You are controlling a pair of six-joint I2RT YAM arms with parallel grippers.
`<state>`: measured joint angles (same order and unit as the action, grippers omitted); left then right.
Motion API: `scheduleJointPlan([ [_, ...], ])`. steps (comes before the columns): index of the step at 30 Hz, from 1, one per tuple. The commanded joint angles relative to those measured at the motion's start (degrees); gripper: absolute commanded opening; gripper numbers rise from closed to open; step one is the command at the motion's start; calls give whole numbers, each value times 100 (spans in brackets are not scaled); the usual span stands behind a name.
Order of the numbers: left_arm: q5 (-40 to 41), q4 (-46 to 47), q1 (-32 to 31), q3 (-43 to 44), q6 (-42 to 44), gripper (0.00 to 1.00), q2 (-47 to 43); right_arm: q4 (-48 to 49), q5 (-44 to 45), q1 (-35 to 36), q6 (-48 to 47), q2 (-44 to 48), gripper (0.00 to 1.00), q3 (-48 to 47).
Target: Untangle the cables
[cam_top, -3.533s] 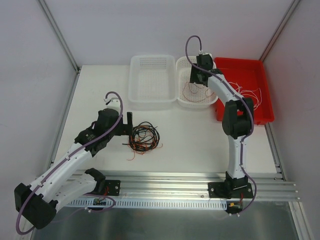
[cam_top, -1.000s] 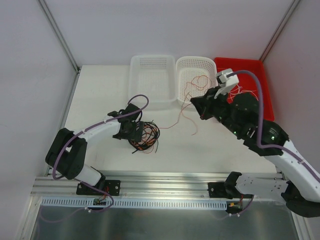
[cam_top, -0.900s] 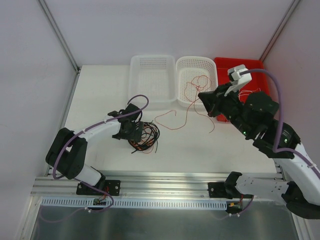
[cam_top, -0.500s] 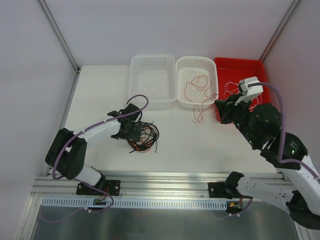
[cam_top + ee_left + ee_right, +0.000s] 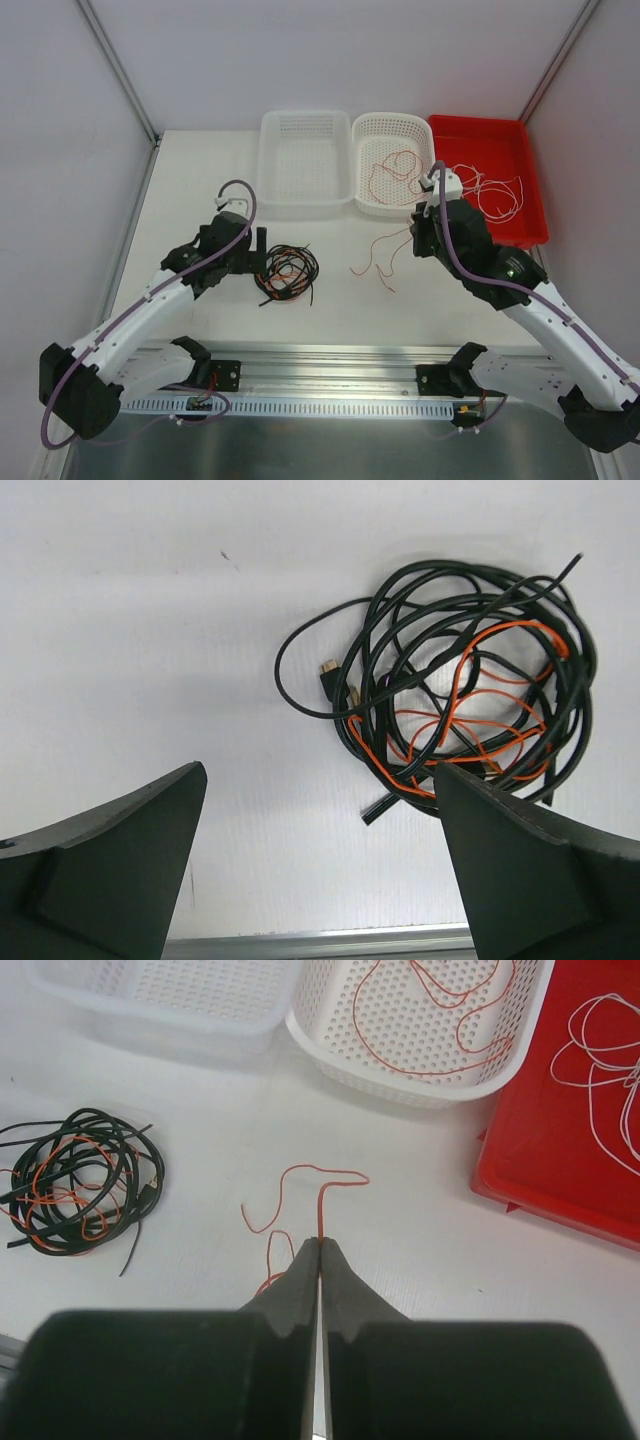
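A tangle of black and orange-red cables (image 5: 287, 273) lies on the white table, and it also fills the upper right of the left wrist view (image 5: 460, 720). My left gripper (image 5: 262, 243) hangs just left of the tangle, open wide (image 5: 320, 770), with only bare table between its fingers. My right gripper (image 5: 418, 240) is right of centre, in front of the middle basket. It is shut (image 5: 319, 1240) on one thin orange-red cable (image 5: 321, 1205), which trails in loose curls on the table (image 5: 365, 266), apart from the tangle (image 5: 75, 1185).
At the back stand an empty white basket (image 5: 304, 113), a second white basket (image 5: 392, 116) holding orange-red cables (image 5: 395, 170), and a red tray (image 5: 480, 121) holding white cables (image 5: 490, 195). An aluminium rail (image 5: 330, 360) runs along the near edge.
My right gripper has moved from the middle basket back over the table, dragging the orange-red cable with it. My left gripper has drawn back off the tangle and is fully open.
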<state>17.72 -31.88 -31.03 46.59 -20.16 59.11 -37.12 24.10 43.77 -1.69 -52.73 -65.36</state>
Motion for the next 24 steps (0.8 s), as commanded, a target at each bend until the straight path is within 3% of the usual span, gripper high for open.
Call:
scheduleJointPlan([
  [1,198,226,18,-237,118,99,-863,188,-81,-53,-268,-219,1,-678],
  [7,425,401,26,-642,180,99,-2077,302,-10,-184,-1025,-992,1,-2014],
  [10,470,551,18,-721,162,99,-2281,530,95,-316,-1447,-1318,1,-2594],
  [17,541,577,27,-642,303,99,-2018,1777,-9,-1114,-2010,-2424,1,-3369],
  [24,329,577,26,-598,337,99,-1833,2587,-414,-1941,-1756,-3645,1,-3668],
])
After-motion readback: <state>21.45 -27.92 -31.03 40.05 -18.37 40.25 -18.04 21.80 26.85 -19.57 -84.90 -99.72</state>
